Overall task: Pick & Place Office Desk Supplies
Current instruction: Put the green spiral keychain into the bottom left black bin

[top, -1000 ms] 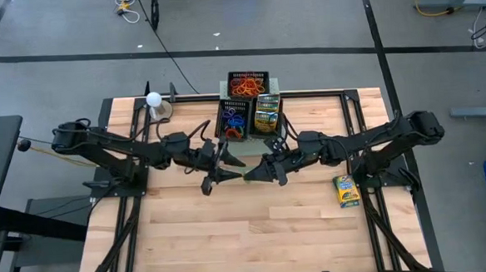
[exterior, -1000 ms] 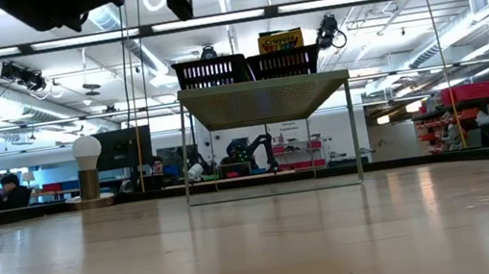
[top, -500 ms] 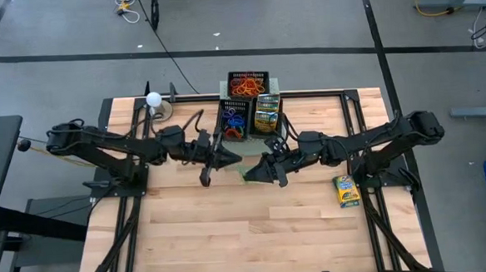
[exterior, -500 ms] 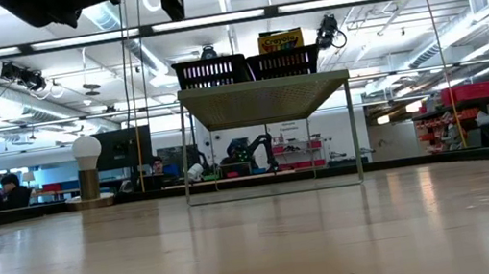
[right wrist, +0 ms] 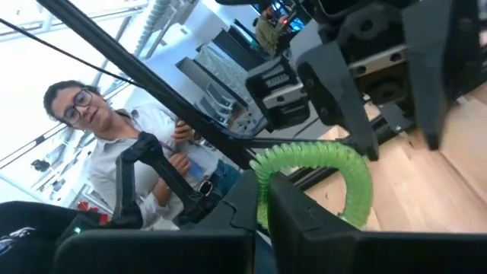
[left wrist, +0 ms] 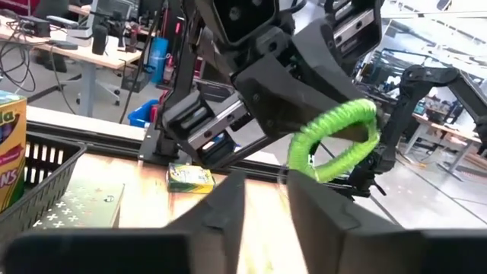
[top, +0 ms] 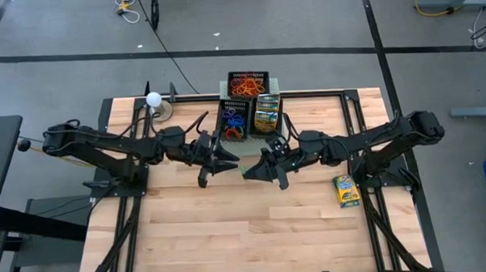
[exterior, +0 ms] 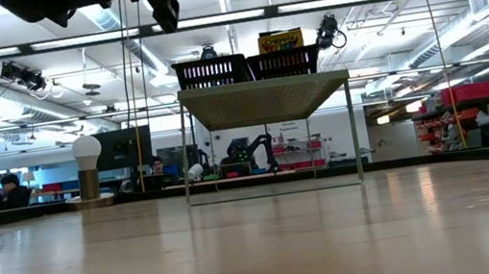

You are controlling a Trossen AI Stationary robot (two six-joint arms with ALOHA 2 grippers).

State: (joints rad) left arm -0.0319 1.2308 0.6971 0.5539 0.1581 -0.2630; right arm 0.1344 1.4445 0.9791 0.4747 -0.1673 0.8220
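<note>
Black mesh trays, white lamp

Bench: pale wood planks, smooth, satin sheen in low view. Green loop: ribbed coil texture, rubbery, bright matt. Fingers: dark matt plastic, smooth. Mesh trays: black mesh, metal or plastic cannot tell. Crayon box: printed card, slight gloss. Perforated box: pale-green sheet, matt, punched holes. Lamp globe: white, smooth.

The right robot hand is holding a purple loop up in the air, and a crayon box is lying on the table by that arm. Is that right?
Not quite: the loop pinched in the right gripper is green, as the right wrist view shows. The crayon box does lie beside that arm.
</note>
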